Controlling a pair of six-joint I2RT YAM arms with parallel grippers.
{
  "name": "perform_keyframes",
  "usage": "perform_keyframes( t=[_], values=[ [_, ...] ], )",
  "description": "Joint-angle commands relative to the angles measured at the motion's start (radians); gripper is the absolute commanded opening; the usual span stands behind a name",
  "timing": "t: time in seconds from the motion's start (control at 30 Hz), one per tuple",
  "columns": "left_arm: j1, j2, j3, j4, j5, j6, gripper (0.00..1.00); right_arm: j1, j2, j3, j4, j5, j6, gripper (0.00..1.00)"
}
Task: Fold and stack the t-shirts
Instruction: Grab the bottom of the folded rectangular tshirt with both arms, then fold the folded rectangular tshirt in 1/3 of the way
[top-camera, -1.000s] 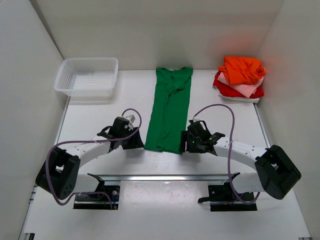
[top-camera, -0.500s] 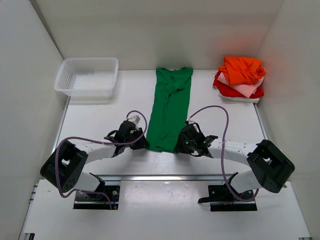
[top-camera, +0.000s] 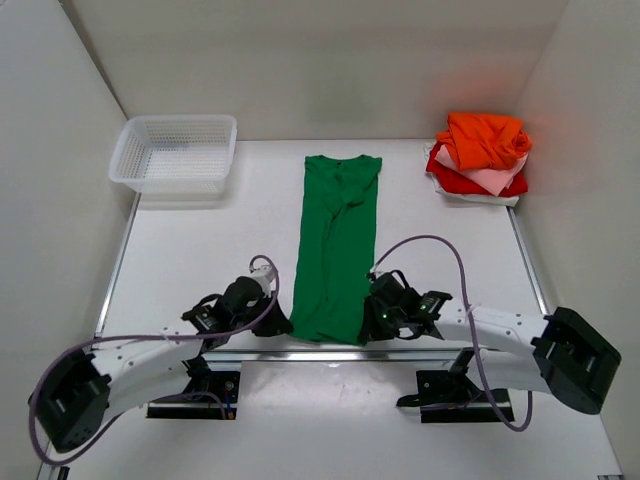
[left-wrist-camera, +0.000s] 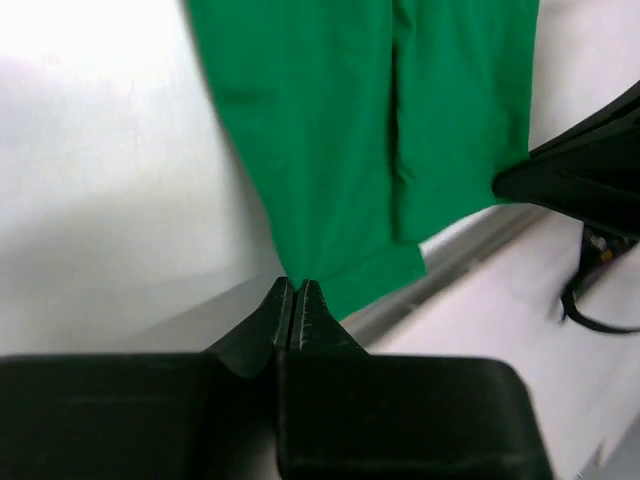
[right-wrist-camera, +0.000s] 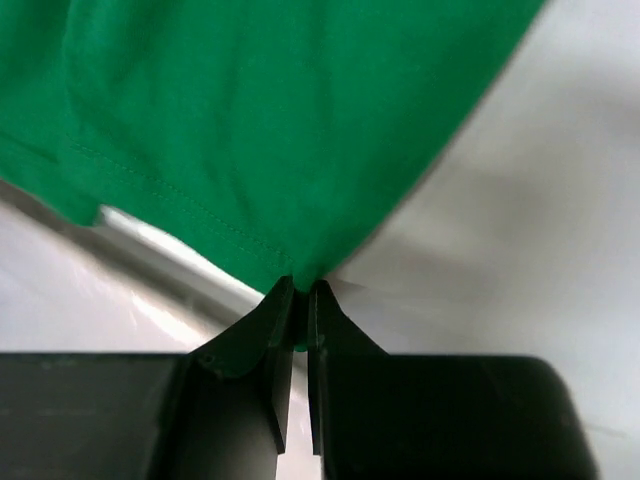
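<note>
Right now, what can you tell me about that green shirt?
The green t-shirt is soft, plain bright cloth, folded lengthwise into a long narrow strip with its round neck at the far end. It lies along the middle of the white table, slightly creased. The left gripper and right gripper each pinch a near hem corner.

Built alike on both sides: smooth white shells along the links of the left arm (top-camera: 140, 352) and the right arm (top-camera: 500, 330), blocky black housings at the joints, black mounting plates (top-camera: 190, 392) at the bases. Looped from each wrist back toward the base, a thin greyish-purple cable (top-camera: 430, 239). Matte black too at the left gripper (left-wrist-camera: 297, 300) and right gripper (right-wrist-camera: 298, 295), with broad flat bodies narrowing to slim wedge-shaped fingers (left-wrist-camera: 283, 312), pointed at the tips.
</note>
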Motion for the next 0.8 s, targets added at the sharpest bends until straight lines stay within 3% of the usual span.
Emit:
perform_keyframes(
  t=[0.0, 0.17, 0.3, 0.43, 0.77],
  values=[
    [-0.014, -0.128, -0.031, -0.133, -0.016, -0.064, 0.0, 0.029, -0.07, -0.027, -0.109, -0.059, 0.0, 0.0],
    [0.091, -0.103, 0.102, -0.166, 0.008, 0.022, 0.0, -0.097, -0.13, 0.042, -0.122, -0.15, -0.085, 0.0],
    [0.154, 0.086, 0.252, -0.153, 0.051, 0.099, 0.0, -0.303, -0.073, 0.123, -0.112, -0.286, -0.202, 0.0],
    [0.252, 0.245, 0.399, -0.092, 0.088, 0.12, 0.0, -0.451, 0.049, 0.265, -0.137, -0.339, -0.324, 0.0],
    [0.413, 0.718, 0.844, -0.091, 0.151, 0.221, 0.0, -0.609, 0.475, 0.698, -0.189, -0.345, -0.468, 0.0]
  ],
)
